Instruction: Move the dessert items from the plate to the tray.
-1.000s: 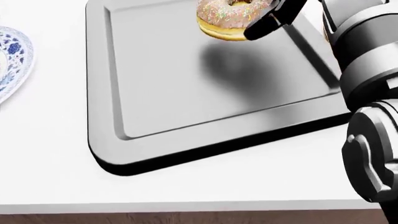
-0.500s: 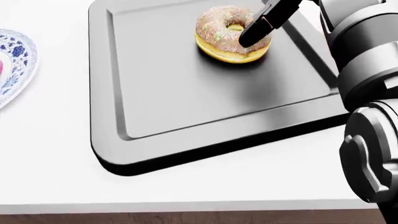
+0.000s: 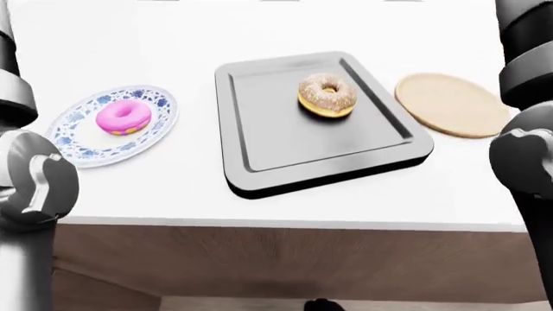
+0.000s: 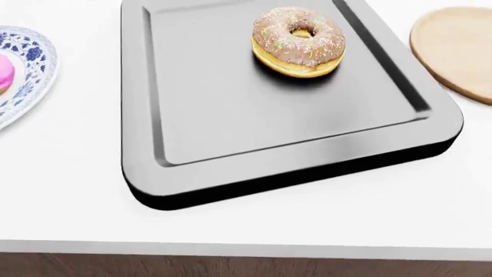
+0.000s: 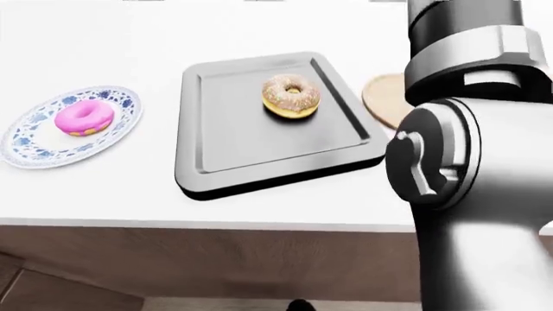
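Observation:
A chocolate-glazed sprinkled donut [image 4: 298, 41] lies flat on the grey metal tray [image 4: 231, 133], near the tray's upper right, with nothing touching it. A pink-iced donut [image 3: 122, 116] sits on the blue-and-white patterned plate [image 3: 78, 139] to the tray's left. Only arm segments show: my left arm [image 3: 26, 181] at the left edge of the left-eye view and my right arm [image 5: 467, 168] filling the right side of the right-eye view. Neither hand appears in any view.
A round wooden board [image 3: 451, 103] lies on the white counter to the right of the tray. The counter's near edge [image 3: 277, 223] runs across the lower part of the eye views, with wooden cabinet fronts below it.
My right hand let go of the sprinkled donut, which now rests on the tray, and the hand and arm have pulled out of the head view. The picture has shifted slightly.

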Tool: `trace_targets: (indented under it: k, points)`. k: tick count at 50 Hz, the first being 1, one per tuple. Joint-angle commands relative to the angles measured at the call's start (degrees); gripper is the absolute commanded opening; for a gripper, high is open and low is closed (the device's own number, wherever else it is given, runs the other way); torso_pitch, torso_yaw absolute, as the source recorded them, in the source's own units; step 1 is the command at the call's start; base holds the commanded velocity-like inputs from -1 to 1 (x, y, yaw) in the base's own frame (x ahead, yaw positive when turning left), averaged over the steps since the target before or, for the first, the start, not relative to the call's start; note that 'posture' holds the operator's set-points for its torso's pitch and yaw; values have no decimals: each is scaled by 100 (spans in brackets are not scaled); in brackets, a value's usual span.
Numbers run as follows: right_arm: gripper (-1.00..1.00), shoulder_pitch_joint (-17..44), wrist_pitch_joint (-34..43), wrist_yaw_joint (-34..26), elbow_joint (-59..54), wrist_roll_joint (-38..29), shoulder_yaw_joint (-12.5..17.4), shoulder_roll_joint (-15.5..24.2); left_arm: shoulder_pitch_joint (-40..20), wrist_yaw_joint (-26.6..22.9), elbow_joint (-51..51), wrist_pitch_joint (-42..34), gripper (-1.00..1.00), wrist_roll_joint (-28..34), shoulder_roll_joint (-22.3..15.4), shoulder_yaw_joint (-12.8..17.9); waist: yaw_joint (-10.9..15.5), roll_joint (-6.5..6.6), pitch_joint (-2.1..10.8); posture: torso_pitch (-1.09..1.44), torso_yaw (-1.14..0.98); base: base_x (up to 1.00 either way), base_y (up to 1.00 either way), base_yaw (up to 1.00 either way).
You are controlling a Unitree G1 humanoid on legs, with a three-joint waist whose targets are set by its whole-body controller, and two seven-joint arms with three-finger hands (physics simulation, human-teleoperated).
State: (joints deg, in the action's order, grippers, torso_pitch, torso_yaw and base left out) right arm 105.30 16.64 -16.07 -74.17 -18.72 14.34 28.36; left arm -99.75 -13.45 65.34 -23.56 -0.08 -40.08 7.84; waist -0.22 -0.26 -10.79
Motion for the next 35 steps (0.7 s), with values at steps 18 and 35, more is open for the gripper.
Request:
trace_targets:
  k: [18,35]
  points:
    - [100,844,467,-113,556,438,-503,356,710,220,670,1931,100,1407,-147,16,-22,49,208,19,0,0,0,0]
    - [100,604,443,-117,605,580,-574,311,1355,-267,715,1537,100,1675,-284,267,-10,138,250,19,0,0,0,0]
